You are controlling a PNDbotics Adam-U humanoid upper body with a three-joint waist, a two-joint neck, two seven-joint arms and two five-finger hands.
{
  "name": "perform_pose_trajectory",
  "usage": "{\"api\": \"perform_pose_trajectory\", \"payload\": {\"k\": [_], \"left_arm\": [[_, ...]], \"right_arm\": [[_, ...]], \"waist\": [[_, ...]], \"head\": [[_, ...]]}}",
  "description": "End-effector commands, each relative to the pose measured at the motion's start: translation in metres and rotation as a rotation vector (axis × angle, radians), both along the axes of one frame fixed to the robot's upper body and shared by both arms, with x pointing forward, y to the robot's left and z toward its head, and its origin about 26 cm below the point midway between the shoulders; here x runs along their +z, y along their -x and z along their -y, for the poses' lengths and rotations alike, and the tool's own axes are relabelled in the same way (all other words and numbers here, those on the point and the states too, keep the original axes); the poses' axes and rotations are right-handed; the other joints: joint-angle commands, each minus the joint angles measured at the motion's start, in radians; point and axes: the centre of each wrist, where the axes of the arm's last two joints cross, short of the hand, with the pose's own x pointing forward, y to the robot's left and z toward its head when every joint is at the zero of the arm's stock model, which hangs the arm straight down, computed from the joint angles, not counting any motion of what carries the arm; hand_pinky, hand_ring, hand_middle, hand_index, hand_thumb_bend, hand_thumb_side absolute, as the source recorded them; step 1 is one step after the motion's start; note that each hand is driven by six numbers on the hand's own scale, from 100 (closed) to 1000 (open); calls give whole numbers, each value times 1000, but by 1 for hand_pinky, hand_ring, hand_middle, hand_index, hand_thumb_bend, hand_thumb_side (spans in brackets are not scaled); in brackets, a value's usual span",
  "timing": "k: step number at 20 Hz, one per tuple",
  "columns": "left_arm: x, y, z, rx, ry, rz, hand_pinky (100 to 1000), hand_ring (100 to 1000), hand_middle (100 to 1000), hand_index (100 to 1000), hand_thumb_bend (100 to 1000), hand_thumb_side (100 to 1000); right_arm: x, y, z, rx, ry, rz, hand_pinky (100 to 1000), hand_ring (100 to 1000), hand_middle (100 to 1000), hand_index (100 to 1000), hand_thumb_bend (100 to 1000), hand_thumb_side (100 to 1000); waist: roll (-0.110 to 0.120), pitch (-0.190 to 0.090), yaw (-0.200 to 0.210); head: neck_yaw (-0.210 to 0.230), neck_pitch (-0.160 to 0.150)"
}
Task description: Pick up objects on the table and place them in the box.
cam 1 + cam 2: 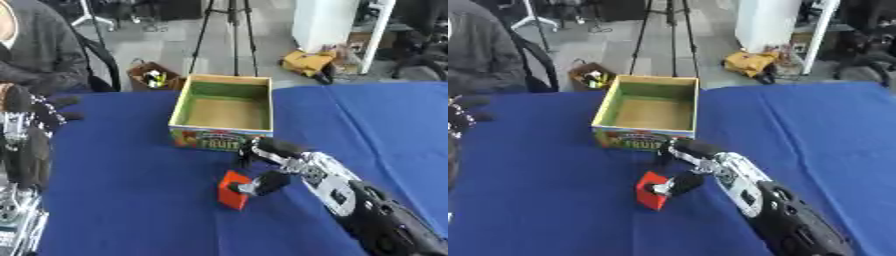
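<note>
A lab: tripod (pixel 229 30), blue-draped table (pixel 131 170), floor clutter.

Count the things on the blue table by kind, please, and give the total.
Open box: 1
Red block, at the right hand: 1
Total: 2
</note>
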Motion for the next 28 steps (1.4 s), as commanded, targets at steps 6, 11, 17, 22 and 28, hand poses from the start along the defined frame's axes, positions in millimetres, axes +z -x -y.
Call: {"api": "perform_pose_trajectory", "payload": {"k": [6, 11, 17, 22, 28], "left_arm": [[7, -1, 1, -7, -2, 21, 639, 741, 776, 864, 541, 969], [7, -1, 1, -9, -3, 21, 638, 741, 776, 864, 541, 968], [8, -1, 2, -11, -2, 23, 638, 742, 776, 865, 540, 969], [8, -1, 3, -14, -2, 23, 638, 742, 777, 864, 539, 970], [7, -1, 3, -16, -1, 21, 637, 742, 777, 864, 537, 971]], "right_arm": [[29, 6, -8, 33, 73, 46, 665, 720, 780, 900, 599, 744], [21, 7, -11, 9, 105, 30, 658, 712, 768, 894, 604, 740], [4, 5, -9, -30, 129, 7, 650, 701, 756, 887, 604, 735], [-4, 3, -8, -52, 138, 5, 644, 688, 742, 879, 596, 727], [-12, 3, -7, -75, 138, 6, 626, 653, 698, 861, 554, 702]], "waist": [[1, -12, -1], [3, -13, 6], [7, -11, 9], [9, -7, 9], [12, -5, 11]], "head": [[3, 0], [2, 1], [2, -1], [1, -2], [0, -2]]}}
